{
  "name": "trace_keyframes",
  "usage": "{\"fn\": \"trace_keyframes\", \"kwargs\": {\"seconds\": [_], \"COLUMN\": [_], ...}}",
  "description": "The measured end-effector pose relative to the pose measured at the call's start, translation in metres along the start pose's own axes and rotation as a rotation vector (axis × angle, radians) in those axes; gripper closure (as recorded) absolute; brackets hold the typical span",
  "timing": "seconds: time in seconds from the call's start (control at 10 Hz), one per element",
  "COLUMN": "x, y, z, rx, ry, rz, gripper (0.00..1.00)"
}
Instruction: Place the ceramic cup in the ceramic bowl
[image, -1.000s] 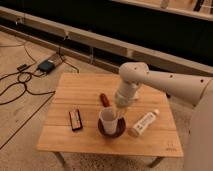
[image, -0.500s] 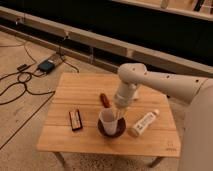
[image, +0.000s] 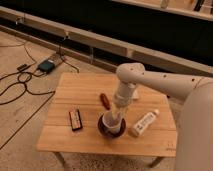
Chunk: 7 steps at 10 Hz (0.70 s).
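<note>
Count from my station: one wooden table (image: 90, 95), one ceramic cup (image: 112, 123), one ceramic bowl (image: 103, 130), one white bottle (image: 144, 123), one small red oblong object (image: 105, 100), one flat dark block (image: 75, 119) with a pale face. One arm, one gripper (image: 118, 109). On the floor to the left, one small teal box (image: 46, 65) with dark cables (image: 22, 85) trailing from it.

Writing: the bottle carries a label with dark markings, but I cannot read any of it. No brand legible on anything else.

Cup and bowl: the white cup stands upright inside the dark maroon bowl, near the front middle of the table. The bowl's rim shows around the cup's base on the left and front.

Gripper: it hangs at a tilt from the white arm, directly over the cup, its tip at the cup's rim on the far side. The fingers stand wide open, but I cannot tell whether they touch the cup; the tip blends with the cup's white wall.

Neighbours: the red object lies just behind the bowl, apart from it. The bottle lies on its side to the right of the bowl, angled, near but not touching. The dark block lies to the left of the bowl, a small gap between them.
</note>
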Motion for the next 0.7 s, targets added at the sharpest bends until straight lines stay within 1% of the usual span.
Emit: {"fn": "trace_keyframes", "kwargs": {"seconds": [0.2,0.7], "x": [-0.0012,-0.0057], "y": [0.0022,0.0089], "z": [-0.0006,-0.0018], "rx": [0.004,0.012], "ry": [-0.01,-0.018], "rz": [-0.008,-0.021], "gripper": [0.2,0.2]}}
